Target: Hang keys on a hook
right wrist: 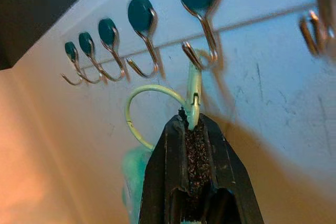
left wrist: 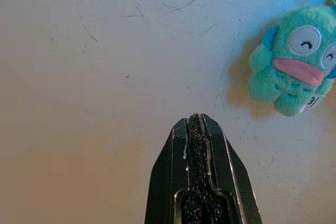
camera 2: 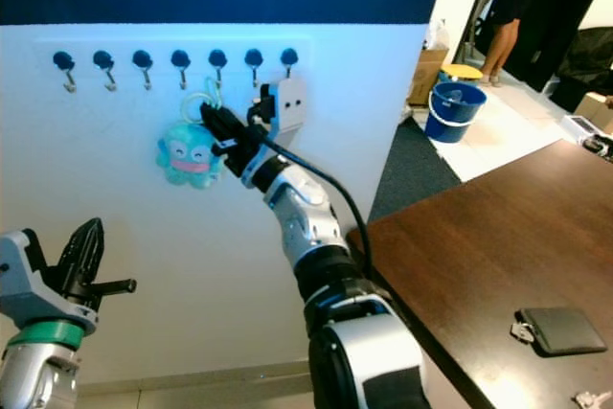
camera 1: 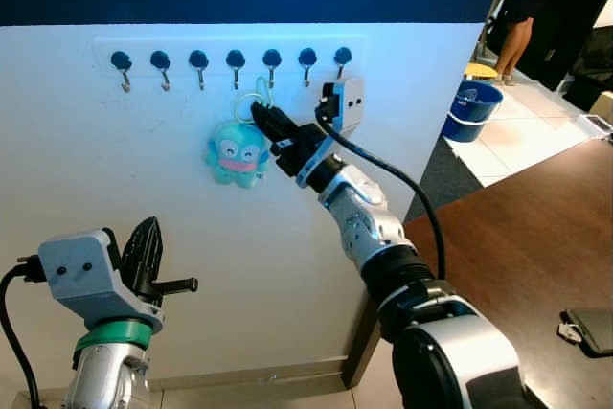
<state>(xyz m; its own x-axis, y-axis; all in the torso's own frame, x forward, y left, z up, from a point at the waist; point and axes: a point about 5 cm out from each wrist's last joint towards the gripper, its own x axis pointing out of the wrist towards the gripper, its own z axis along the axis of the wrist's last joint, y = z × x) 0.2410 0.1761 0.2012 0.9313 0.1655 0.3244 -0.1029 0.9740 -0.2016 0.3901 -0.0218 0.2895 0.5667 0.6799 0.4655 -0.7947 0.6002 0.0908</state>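
Two pincers show; the right pincer [camera 1: 261,114] is raised to the wall [camera 1: 115,179], its black fingers [right wrist: 197,145] closed on a pale green clasp [right wrist: 193,90] just under a hook [right wrist: 202,35]; the clasp's top reaches up to the hook's curved tip, though whether it is hung on it cannot be told; a pale green ring [right wrist: 144,111] loops out beside the clasp, and a teal plush toy [camera 1: 237,153] dangles below it against the wall, just left of the pincer; the hook is fifth from the left in a row of seven dark-capped hooks on a white rail [camera 1: 230,43]; the small white box [camera 1: 347,102] under the last hook is the right arm's wrist camera.

The left pincer [camera 1: 144,241] hangs lower and to the left, well apart from the toy, its fingers pressed together on nothing and pointed at the bare wall; the plush shows up and off to one side in its wrist view.

Right of the wall lies a dark wooden worktop [camera 2: 498,237] with a black wallet [camera 2: 557,329] on it; farther back a blue bucket [camera 2: 460,107] stands on pale tiles, and a person [camera 1: 532,2] stands beyond it.
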